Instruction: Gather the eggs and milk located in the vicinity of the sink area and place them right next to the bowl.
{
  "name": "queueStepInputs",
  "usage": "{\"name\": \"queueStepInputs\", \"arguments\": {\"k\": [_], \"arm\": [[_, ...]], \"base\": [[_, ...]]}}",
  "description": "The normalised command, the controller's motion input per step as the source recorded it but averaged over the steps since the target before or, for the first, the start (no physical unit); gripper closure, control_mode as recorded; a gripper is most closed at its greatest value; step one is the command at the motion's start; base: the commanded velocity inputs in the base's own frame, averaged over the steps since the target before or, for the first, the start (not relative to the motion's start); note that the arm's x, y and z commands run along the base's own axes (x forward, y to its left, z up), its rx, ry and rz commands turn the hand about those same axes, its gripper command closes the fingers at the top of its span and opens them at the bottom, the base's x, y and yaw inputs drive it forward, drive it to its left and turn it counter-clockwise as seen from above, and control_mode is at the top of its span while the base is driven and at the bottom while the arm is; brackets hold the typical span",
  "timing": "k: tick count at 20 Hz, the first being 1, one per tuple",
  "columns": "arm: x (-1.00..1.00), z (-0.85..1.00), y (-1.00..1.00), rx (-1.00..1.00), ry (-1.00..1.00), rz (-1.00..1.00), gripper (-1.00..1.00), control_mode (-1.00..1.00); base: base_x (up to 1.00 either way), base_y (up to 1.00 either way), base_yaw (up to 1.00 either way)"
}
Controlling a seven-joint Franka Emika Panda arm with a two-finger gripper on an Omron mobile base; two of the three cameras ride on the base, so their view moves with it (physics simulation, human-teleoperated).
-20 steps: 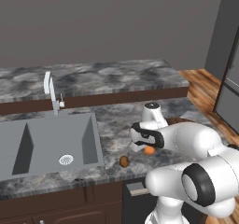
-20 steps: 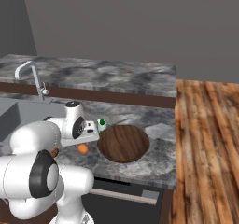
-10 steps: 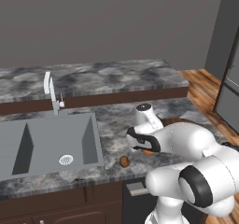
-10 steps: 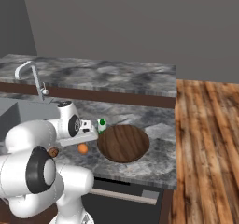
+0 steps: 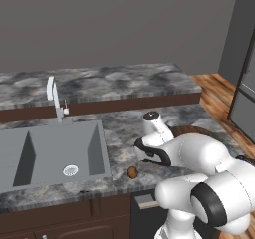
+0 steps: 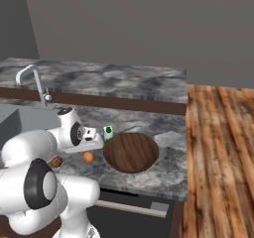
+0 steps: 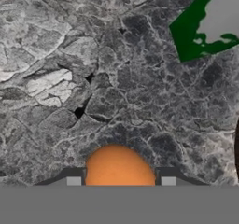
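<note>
Simulated kitchen scene, all positions given relative to the wide, shallow, round dark-brown wooden bowl (image 6: 131, 151) on the grey marbled stone table (image 6: 163, 175).

Small upright white carton of milk with green base and top (image 6: 107, 133): standing just beside the bowl's rim, on the side toward the large rectangular grey recessed sink (image 5: 47, 156); seen again in the hand view (image 7: 205, 20), well ahead of the fingers.

Bright orange egg (image 6: 88, 156): low over the table near the bowl's sink-side rim; seen in the hand view (image 7: 119, 167) sitting squarely between the two dark fingers (image 7: 73, 177). Gripper (image 7: 120, 180) narrowed around the egg, apparently pinching it; actual contact of the pads not resolvable. Whether the egg rests on the table or hangs just above it: cannot tell.

Darker brown egg (image 5: 132, 172): lying on the table farther from the bowl, between bowl and sink, near the front edge; also visible from the right base camera (image 6: 56, 161).

Judged stage: orange egg at or near its place beside the bowl, brown egg not yet gathered.

Risks from here: rolling of the round egg upon release, toward the carton or off toward the front edge, if let go tilted or above the surface; slipping from a light pinch on a curved shell; toppling of the narrow carton if brushed by the hand when lifting away; nudging of the brown egg by the arm's low sweep.
</note>
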Motion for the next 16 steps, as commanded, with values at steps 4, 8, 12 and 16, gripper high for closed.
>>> {"name": "queueStepInputs", "arguments": {"k": [4,8,12,16], "arm": [[0.00,0.01,0.00,-0.07,-0.08,-0.12,1.00,-1.00],[0.00,0.00,-0.12,-0.07,-0.09,-0.15,1.00,-1.00],[0.00,0.00,-0.20,-0.01,-0.07,-0.22,1.00,-1.00],[0.00,0.00,-0.06,0.01,-0.04,-0.27,1.00,-1.00]], "base": [[0.00,0.00,0.00],[0.00,0.00,0.00],[0.00,0.00,0.00],[0.00,0.00,0.00]]}}
